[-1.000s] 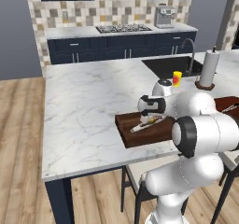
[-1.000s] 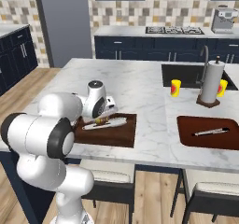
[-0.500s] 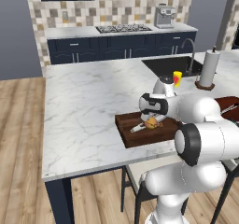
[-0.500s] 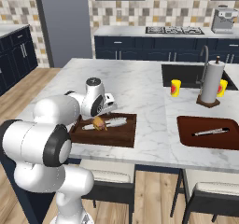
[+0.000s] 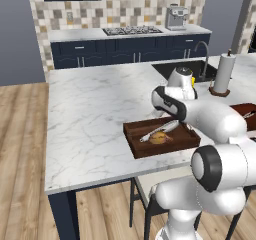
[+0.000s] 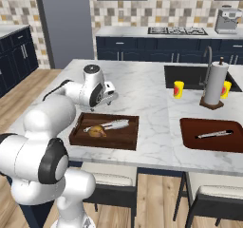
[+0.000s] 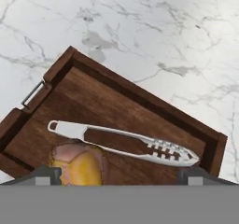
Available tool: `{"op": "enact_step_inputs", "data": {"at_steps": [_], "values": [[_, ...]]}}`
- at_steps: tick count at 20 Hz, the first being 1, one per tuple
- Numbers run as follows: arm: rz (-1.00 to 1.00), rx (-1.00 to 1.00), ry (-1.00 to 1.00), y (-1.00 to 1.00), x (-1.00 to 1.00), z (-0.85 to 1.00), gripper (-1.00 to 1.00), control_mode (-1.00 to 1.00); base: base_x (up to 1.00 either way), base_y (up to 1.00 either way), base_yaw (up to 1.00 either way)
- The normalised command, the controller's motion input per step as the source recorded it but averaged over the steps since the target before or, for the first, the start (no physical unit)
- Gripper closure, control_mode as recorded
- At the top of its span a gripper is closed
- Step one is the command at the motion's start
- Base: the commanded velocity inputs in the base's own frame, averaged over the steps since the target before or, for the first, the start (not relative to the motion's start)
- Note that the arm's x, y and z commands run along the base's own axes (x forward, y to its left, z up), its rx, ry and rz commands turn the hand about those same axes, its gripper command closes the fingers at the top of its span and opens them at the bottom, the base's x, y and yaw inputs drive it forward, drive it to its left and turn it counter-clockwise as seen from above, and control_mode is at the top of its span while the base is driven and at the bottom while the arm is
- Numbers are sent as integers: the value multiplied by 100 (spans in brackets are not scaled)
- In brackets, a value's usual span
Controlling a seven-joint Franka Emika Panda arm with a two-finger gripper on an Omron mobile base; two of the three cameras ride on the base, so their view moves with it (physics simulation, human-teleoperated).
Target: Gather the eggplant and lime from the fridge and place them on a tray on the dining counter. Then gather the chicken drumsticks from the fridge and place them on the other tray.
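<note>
Gripper [image 7: 119, 171]: jaws spread, empty, hovering above the wooden tray [image 7: 140, 99]. Chicken drumstick [image 7: 79, 164]: lies in tray just below it, beside tongs [image 7: 123, 143]. Judged remaining: eggplant, lime, further drumsticks.

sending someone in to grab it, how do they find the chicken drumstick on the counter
On the white marble counter are two dark wooden trays. Go to the tray in front of the robot arm, away from the sink. The chicken drumstick is the golden-brown lump beside the silver tongs; the other tray has only tongs.
</note>
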Motion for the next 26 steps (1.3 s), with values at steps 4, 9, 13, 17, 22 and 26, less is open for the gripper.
{"op": "enact_step_inputs", "data": {"at_steps": [4,9,13,17,22,26], "values": [[0,1,15,0,-51,61,-100,-100,0,0,0],[0,1,0,0,-12,10,-100,-100,0,0,0],[-23,0,-10,0,-93,0,-100,-100,0,0,0],[-56,3,-12,0,-100,9,-100,-100,0,0,0],[-41,11,-15,0,-92,36,-100,-100,0,0,0],[-4,15,-33,0,-73,57,-100,-100,0,0,0]]}}
